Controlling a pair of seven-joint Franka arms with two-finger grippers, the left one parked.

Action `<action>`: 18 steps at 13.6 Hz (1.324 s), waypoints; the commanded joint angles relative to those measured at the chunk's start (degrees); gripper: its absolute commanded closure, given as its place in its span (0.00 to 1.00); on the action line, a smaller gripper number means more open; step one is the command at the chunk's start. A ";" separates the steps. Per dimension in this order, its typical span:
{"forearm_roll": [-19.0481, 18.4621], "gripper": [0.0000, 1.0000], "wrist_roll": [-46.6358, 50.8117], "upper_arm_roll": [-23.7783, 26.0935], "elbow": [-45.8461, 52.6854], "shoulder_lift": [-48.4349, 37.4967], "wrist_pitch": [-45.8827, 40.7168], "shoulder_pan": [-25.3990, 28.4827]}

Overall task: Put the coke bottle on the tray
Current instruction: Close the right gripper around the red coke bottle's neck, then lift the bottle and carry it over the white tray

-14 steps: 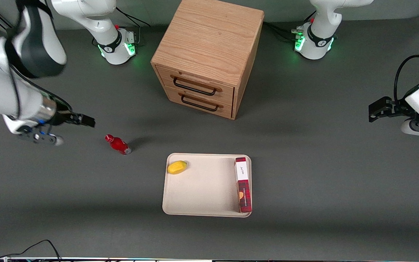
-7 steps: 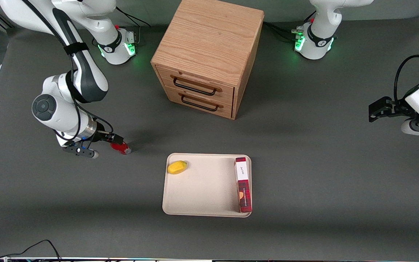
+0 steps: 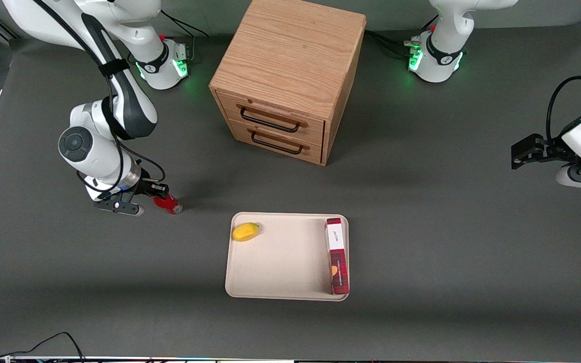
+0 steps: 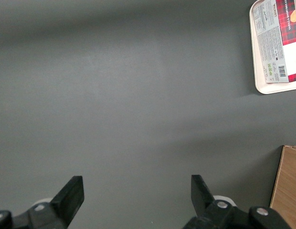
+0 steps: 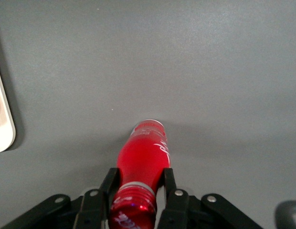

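The small red coke bottle [image 5: 143, 164] stands on the dark grey table [image 3: 421, 242] (well apart from the cream-beige tray [image 3: 280, 272]), neck pinched between the end effector [image 5: 137, 191] fingers.

Dark grey counter [image 3: 421, 242] carries four things directly. Coke bottle [image 3: 168, 203] stands between the end effector [image 3: 155, 194] fingers, which press both sides of its neck. Cream-beige tray [image 3: 280, 267] sits near the end effector, nearer the front camera, toward the parked arm's end. Wooden two-drawer cabinet [image 3: 290, 75] is farther from the camera. A black cable [image 3: 53, 340] lies at the counter's front edge.
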 commanded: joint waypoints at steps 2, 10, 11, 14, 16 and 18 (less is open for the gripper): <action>-1.42 1.00 0.28 0.09 7.45 -4.73 -13.35 0.08; 5.26 1.00 0.57 0.79 60.22 8.30 -58.98 2.95; 5.18 1.00 6.72 1.57 68.58 14.01 -61.12 4.89; 4.82 1.00 23.34 4.83 77.09 25.47 -52.75 8.94; 3.95 1.00 29.78 4.83 77.37 30.39 -43.43 10.71; 0.45 1.00 35.05 4.83 77.28 35.05 -35.43 12.20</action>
